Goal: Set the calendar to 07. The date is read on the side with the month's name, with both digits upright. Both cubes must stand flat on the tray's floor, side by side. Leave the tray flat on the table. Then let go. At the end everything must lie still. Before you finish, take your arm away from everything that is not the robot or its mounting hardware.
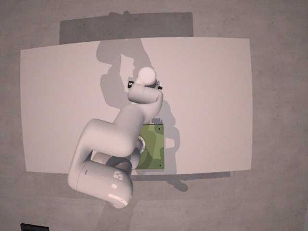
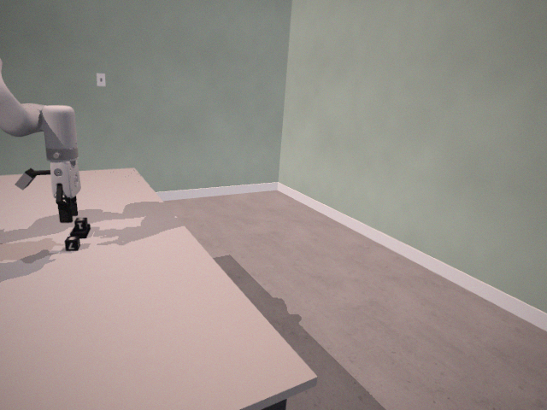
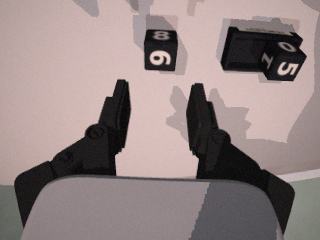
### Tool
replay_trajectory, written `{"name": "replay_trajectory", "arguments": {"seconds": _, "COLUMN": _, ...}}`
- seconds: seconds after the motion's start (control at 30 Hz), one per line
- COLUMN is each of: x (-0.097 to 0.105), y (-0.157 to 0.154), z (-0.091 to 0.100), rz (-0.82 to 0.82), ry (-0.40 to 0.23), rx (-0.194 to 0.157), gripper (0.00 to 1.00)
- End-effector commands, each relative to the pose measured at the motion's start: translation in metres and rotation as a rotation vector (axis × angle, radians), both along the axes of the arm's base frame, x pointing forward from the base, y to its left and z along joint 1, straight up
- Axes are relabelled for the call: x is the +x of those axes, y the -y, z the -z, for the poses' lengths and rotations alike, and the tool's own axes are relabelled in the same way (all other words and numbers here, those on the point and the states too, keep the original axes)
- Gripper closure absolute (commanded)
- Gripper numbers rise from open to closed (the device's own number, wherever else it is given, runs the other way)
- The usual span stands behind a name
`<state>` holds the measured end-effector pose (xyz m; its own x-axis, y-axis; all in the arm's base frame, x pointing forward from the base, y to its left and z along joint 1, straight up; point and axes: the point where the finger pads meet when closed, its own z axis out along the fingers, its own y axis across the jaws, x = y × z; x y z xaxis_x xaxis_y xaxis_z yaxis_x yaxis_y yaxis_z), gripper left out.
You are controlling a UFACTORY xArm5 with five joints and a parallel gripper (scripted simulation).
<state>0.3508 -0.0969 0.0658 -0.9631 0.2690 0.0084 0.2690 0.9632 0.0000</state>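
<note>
One black cube stands on the table outside the tray. The wrist view shows a 6 on its top and an 8 on a side; the exterior view shows a 7. The black tray lies beside it, with pale lettering along its far side in the wrist view. The other cube is at the tray's right end in the wrist view, turned against the tray, with 5 on top and 0 and 1 on sides. Whether it sits flat is unclear. My gripper is half open and empty, above the table near the loose cube.
The arm hides most of the cubes and tray in the top view. A green plate lies at the arm's base on the pale table. Arm shadows fall around the cubes.
</note>
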Motion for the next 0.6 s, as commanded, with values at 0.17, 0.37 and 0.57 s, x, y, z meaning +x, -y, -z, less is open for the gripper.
{"name": "replay_trajectory", "arguments": {"seconds": 0.17, "x": 0.0012, "y": 0.0003, "z": -0.0009, "rz": 0.0, "ry": 0.003, "rx": -0.001, "gripper": 0.51}}
{"name": "replay_trajectory", "arguments": {"seconds": 0.37, "x": 0.0012, "y": 0.0003, "z": 0.0, "rz": 0.0, "ry": 0.003, "rx": -0.001, "gripper": 0.51}}
{"name": "replay_trajectory", "arguments": {"seconds": 0.57, "x": 0.001, "y": 0.0004, "z": 0.0035, "rz": 0.0, "ry": 0.003, "rx": -0.001, "gripper": 0.51}}
